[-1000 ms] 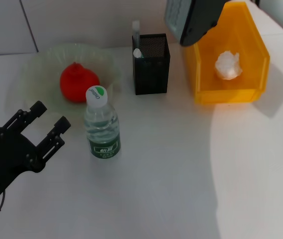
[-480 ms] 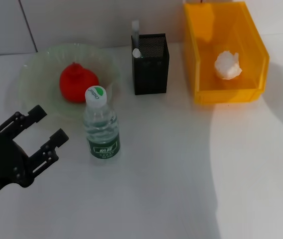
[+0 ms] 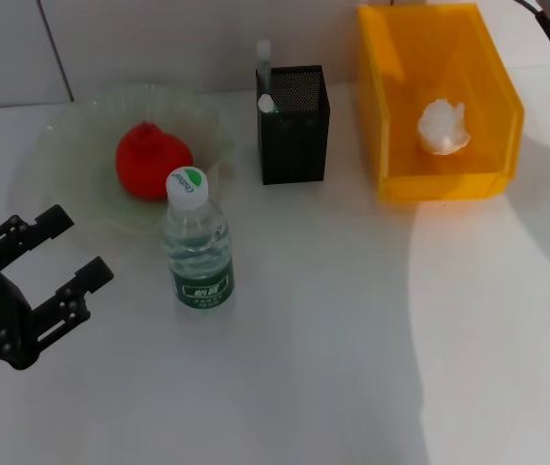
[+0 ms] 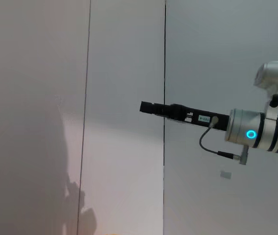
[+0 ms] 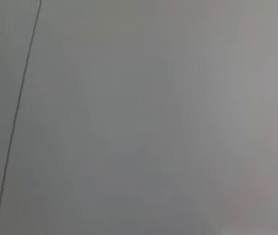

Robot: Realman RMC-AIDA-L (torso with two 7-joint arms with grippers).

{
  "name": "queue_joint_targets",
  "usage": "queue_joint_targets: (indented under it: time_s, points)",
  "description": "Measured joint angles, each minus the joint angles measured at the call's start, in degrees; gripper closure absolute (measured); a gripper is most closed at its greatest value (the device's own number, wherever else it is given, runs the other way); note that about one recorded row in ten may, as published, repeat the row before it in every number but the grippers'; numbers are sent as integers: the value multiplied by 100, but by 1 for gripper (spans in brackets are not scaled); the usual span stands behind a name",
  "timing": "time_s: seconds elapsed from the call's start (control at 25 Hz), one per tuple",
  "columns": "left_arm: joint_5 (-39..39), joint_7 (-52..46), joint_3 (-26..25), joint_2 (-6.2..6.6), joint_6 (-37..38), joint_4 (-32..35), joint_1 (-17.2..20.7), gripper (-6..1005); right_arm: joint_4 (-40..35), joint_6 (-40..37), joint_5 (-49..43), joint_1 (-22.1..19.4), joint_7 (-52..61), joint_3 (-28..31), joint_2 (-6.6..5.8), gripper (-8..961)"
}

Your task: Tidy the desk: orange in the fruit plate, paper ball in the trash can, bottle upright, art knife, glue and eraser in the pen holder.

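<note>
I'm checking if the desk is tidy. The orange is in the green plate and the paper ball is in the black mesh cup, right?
Not quite. The orange is in the fruit plate, but the head view shows the paper ball in the trash can, not the pen holder.

Bright, even light falls on the white desk (image 3: 314, 368). A broad soft shadow dims its right side past the trash can (image 3: 493, 179). The right wrist view is grey with two dark seams.

I think I am in a lab or a test room made like an office desk. My worktop (image 3: 352, 368) is plain white, the wall (image 3: 159, 44) behind has pale panels with thin seams, and I see a pen holder (image 3: 294, 126), a trash can (image 3: 440, 184), a fruit plate and a water bottle.
</note>
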Motion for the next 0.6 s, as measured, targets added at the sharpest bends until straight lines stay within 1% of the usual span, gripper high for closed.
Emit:
queue_joint_targets:
  time_s: [0.08,0.2,0.28,0.32,0.4,0.44,0.48,0.52,0.6]
  points:
    - [5,0,-29,20,42,0,23,328,110,-397,-71,42,604,-108,-109,805]
    - [129,-30,-63,63,73,0,39,329,183,-590,-534,12,1233,-249,-185,826]
    - [211,-70,-96,74,91,1,45,329,190,-590,-1126,-58,1820,-411,-260,839]
    - [498,-226,-151,90,127,60,32,329,187,-589,-1528,-136,2187,-527,-318,839]
    - [642,-303,-157,98,134,104,19,328,142,-674,-2494,-395,2970,-765,-440,838]
    - [802,-361,-160,102,135,155,1,328,129,-793,-2936,-549,3312,-837,-468,838]
    - [896,-389,-170,101,136,182,-6,328,139,-959,-3422,-710,3671,-888,-482,837]
    - [1033,-434,-208,98,137,218,-16,328,203,-1240,-3979,-899,4104,-890,-467,837]
    - [1110,-475,-260,90,138,236,-29,328,506,-2149,-5121,-1299,5053,-630,-359,823]
